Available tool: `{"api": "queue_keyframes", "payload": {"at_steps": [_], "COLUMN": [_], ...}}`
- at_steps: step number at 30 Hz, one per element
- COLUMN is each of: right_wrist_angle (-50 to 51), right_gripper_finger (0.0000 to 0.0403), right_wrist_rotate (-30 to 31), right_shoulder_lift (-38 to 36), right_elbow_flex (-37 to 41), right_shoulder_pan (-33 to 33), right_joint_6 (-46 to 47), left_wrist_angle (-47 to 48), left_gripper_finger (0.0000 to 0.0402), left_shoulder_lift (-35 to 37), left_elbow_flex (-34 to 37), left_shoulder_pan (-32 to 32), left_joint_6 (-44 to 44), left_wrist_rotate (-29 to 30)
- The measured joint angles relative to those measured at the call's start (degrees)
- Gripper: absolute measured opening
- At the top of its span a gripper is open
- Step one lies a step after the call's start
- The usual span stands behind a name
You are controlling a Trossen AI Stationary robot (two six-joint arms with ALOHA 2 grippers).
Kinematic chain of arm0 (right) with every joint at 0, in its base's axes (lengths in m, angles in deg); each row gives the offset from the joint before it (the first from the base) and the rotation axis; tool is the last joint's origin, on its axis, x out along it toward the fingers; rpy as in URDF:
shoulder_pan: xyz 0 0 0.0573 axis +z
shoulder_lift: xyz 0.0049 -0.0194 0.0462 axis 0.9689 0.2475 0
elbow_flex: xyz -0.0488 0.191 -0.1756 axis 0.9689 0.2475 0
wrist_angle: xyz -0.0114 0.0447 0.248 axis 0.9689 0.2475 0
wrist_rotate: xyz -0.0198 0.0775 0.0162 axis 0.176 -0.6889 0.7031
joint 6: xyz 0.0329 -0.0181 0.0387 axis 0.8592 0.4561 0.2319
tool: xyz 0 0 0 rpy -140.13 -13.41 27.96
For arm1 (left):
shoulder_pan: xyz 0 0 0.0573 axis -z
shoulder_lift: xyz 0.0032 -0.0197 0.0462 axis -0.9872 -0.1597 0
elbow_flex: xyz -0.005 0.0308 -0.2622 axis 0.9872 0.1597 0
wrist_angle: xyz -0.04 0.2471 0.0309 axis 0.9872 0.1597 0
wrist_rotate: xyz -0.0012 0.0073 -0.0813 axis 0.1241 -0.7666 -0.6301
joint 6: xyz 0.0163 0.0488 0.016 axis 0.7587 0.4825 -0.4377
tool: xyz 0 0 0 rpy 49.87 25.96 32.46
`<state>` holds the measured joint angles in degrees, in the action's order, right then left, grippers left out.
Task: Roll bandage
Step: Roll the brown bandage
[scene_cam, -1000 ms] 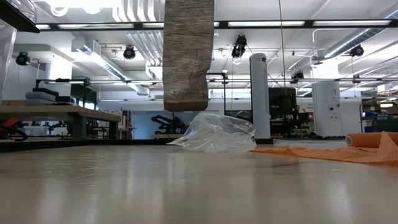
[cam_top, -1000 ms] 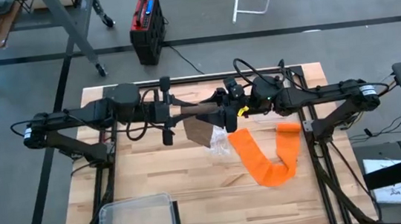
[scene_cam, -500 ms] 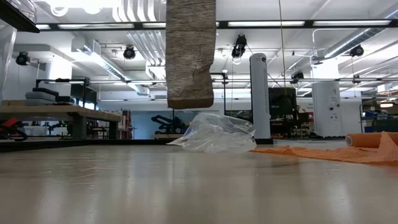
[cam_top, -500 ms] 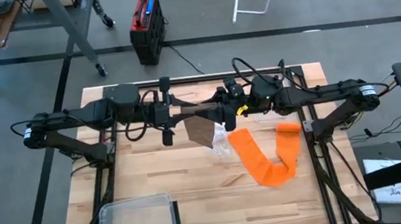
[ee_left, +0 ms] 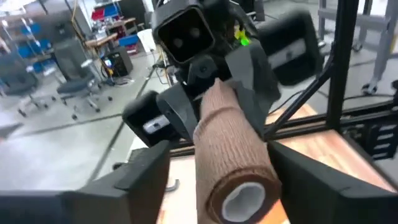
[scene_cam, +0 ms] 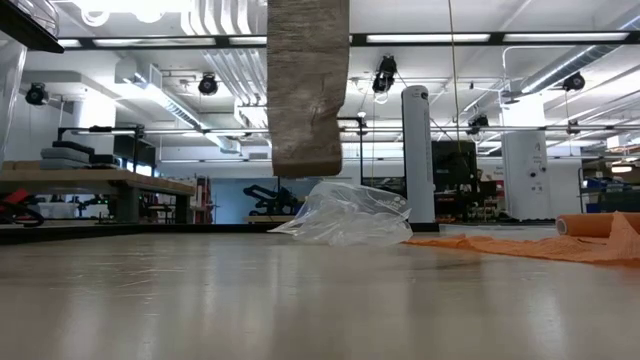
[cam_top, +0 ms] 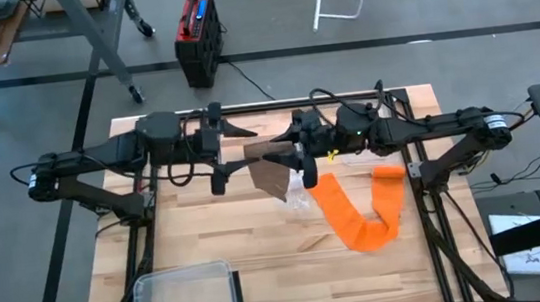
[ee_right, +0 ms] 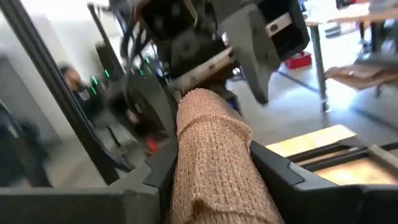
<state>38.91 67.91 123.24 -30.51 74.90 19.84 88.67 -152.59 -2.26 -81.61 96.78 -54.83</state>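
Observation:
A brown bandage roll (cam_top: 272, 151) hangs level high over the table's far middle, between my two grippers. Its loose tail (scene_cam: 307, 90) hangs straight down, and the tail's lower end (scene_cam: 308, 165) is clear of the table. My right gripper (cam_top: 298, 154) comes in from the right and is shut on the roll. My left gripper (cam_top: 240, 152) stands open at the roll's left end. In the left wrist view its fingers (ee_left: 146, 177) flank the roll's hollow end (ee_left: 245, 199) with a gap on the left side only. My right gripper pinches the roll's right end between its two fingers (ee_right: 158, 177), one on each side of the wound cloth (ee_right: 189, 168). The fingers come level from the table's right and lie along the roll. The roll is lifted clear and level, its tail hanging slack below.
An orange bandage strip (cam_top: 357, 217) lies in a bend on the table's right, with its rolled end (cam_top: 386, 172) at the far end. A crumpled clear wrapper (cam_top: 298, 196) lies under the brown roll. A clear plastic box (cam_top: 187, 295) stands at the near left.
My left gripper has opened and let go of the roll's left end, drawing back a little toward the table's left. My right gripper has taken hold of the roll's right end. The roll stays aloft; its hanging tail has shifted only slightly.

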Motion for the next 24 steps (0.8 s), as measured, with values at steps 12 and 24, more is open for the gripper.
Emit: {"api": "queue_keyframes", "payload": {"at_steps": [12, 24], "right_wrist_angle": [1.66, 2.51], "right_gripper_finger": [0.0132, 0.0140], "right_wrist_rotate": [0.03, 0.19], "right_shoulder_lift": [-0.02, -0.02], "right_elbow_flex": [0.00, 0.00], "right_shoulder_pan": [0.04, 0.15], "right_joint_6": [-17.09, -20.76], "left_wrist_angle": [0.47, 0.93], "left_gripper_finger": [0.0294, 0.0157], "left_shoulder_lift": [-2.15, -2.19], "left_elbow_flex": [0.02, 0.04], "left_shoulder_pan": [-0.07, -0.07], "left_joint_6": [-6.95, -6.46], "left_wrist_rotate": [-3.58, -2.80]}}
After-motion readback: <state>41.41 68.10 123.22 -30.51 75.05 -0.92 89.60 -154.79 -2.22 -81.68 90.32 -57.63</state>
